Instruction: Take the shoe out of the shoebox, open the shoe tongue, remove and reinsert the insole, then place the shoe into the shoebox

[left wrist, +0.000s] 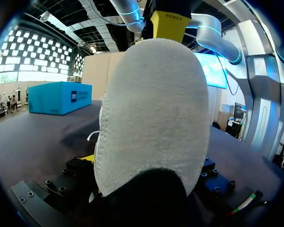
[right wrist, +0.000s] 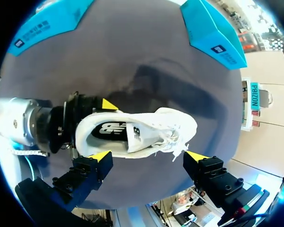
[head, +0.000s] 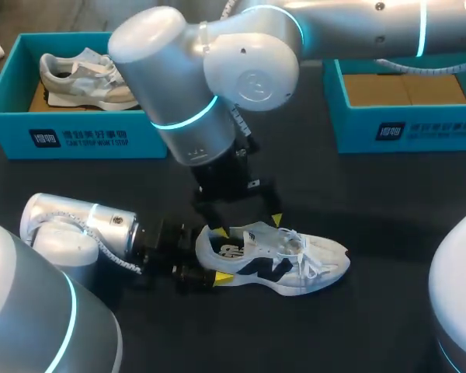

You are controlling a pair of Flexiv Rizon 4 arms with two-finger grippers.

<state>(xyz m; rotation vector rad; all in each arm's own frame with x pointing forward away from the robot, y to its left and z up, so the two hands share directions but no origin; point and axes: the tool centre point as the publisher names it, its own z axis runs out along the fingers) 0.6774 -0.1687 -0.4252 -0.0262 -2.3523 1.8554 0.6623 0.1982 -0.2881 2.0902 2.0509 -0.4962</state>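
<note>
A dark surface (head: pixel 388 194) carries two teal shoeboxes along the top of the head view. The left shoebox (head: pixel 78 140), upper left, holds a grey-and-beige sneaker (head: pixel 85 78) lying on its side. The right shoebox (head: pixel 408 128), upper right, shows only its brown cardboard floor. A white sneaker (head: pixel 283 260) with dark side panels lies outside both boxes at lower centre, toe pointing right. The left gripper (head: pixel 213 255) comes in from the left, its fingers clenched on the heel. The right gripper (head: pixel 247 225) hangs over the shoe's opening, fingers released and spread wide.
</note>
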